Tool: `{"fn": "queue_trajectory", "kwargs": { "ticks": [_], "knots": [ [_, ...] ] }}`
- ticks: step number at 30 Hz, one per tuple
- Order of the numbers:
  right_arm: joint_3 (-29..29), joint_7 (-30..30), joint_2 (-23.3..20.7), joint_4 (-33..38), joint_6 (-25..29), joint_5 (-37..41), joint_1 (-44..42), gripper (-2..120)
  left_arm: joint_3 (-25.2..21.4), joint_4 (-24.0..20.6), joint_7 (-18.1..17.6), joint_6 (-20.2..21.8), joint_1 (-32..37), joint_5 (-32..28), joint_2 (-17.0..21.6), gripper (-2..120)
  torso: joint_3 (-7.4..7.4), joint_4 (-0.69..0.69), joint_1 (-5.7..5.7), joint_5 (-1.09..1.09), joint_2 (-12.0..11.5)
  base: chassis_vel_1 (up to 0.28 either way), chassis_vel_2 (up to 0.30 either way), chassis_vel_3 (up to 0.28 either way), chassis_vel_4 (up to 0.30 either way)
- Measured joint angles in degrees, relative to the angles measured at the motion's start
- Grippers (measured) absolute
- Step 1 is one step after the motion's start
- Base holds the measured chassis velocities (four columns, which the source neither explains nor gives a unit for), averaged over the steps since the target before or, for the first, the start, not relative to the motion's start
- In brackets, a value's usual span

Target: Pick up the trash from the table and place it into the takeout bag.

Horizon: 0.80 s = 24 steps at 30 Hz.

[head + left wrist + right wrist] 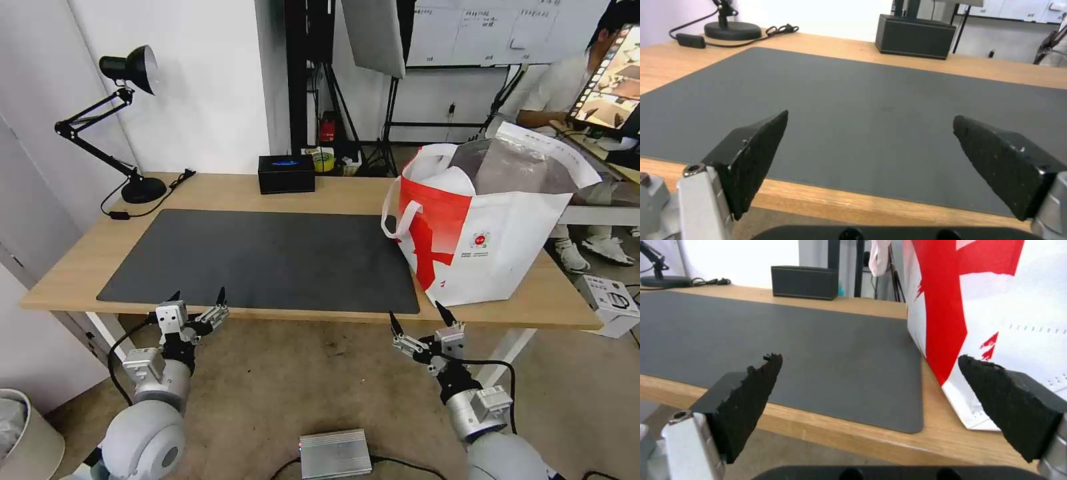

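Observation:
The takeout bag [493, 227], white and red with a foil lining, stands open at the right end of the table [67, 267]; in the right wrist view the takeout bag [996, 306] is close. The trash is out of view. A dark grey mat [267, 257] lies bare on the table. My left gripper [199, 297] hangs open just before the table's near edge, left of centre, its fingers wide over the mat [862, 100]. My right gripper [417, 313] is open too, below the near edge by the mat's corner [907, 420].
A black desk lamp [127, 120] stands at the back left with its cable, and a black tissue box [287, 173] at the back centre. On the floor lie a silver box [335, 453], a white bin [20, 433] and a carton [613, 303].

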Motion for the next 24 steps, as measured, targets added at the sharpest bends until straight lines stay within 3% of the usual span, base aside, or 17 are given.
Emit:
{"fn": "queue_trajectory", "kwargs": {
  "ticks": [24],
  "knots": [
    [0.00,0.00,0.00,0.00,0.00,0.00,0.00,100,0.04,-0.06,-0.08,0.09,-0.06,-0.08,0.03,100,0.00,0.00,0.00,0.00,0.00,0.000,0.000,0.000,0.000]
  ]
}}
